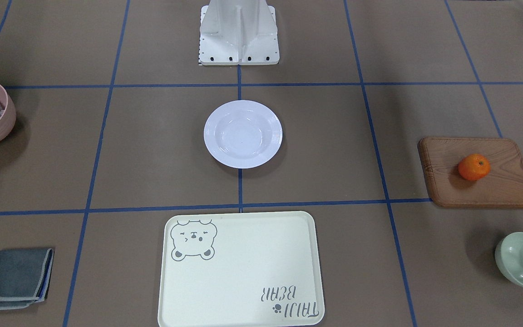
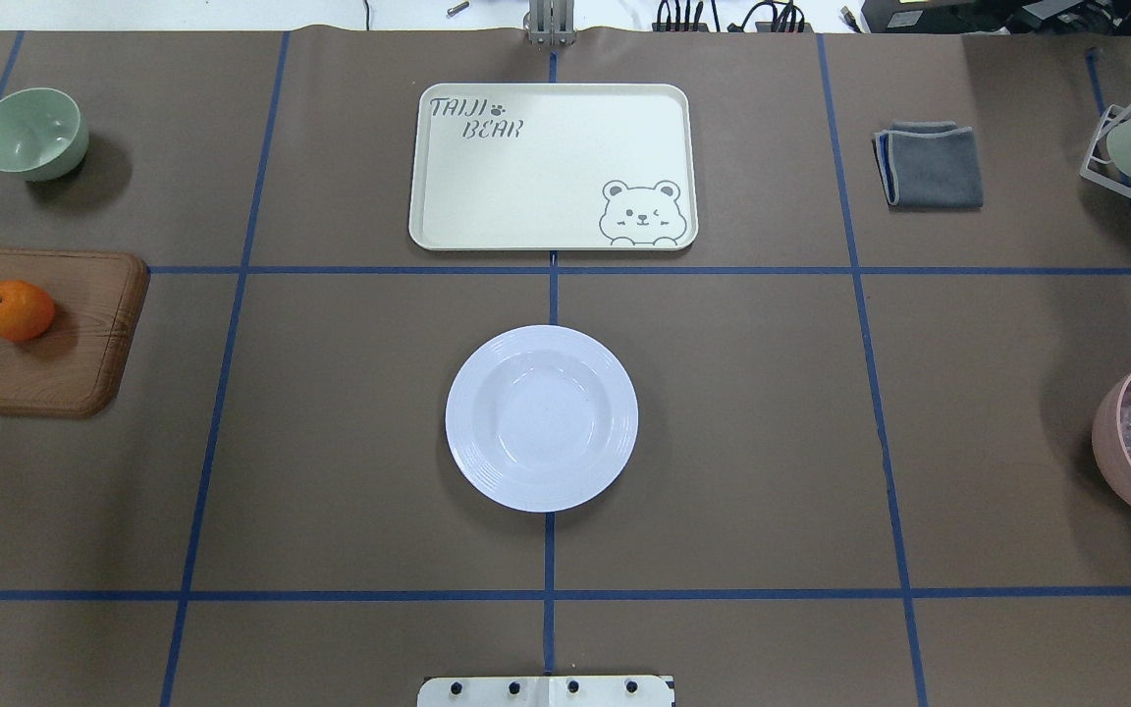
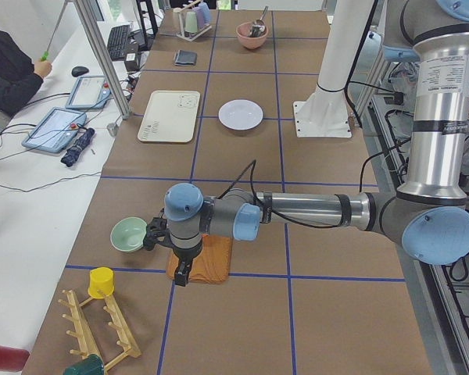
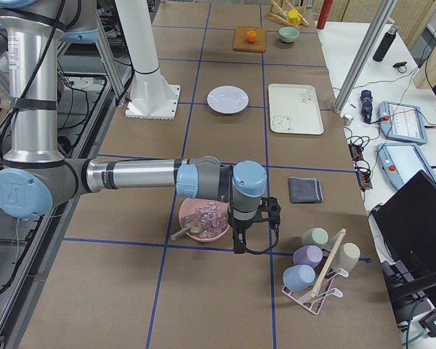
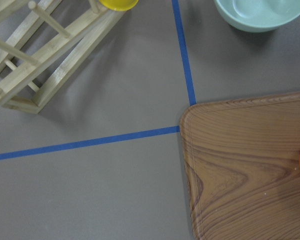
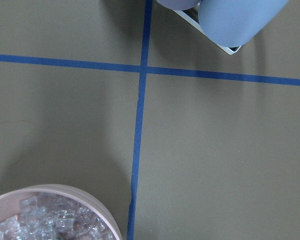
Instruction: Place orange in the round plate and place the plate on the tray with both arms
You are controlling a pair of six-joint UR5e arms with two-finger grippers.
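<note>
Orange (image 2: 15,309), small round citrus, rests on brown wooden board (image 2: 84,363); glossy white round plate (image 2: 541,417) stands on brown desk (image 2: 330,442), near cream rectangular bear tray (image 2: 546,196). Left hand (image 3: 183,273) and right hand (image 4: 239,243): open.

Bright, even light comes from above. The round plate (image 2: 541,417) shines a little and drops a soft shadow toward the right edge of the table (image 2: 330,442). The green bowl (image 2: 32,133) has the same kind of shadow. Both wrist pictures look a bit blurry.
</note>
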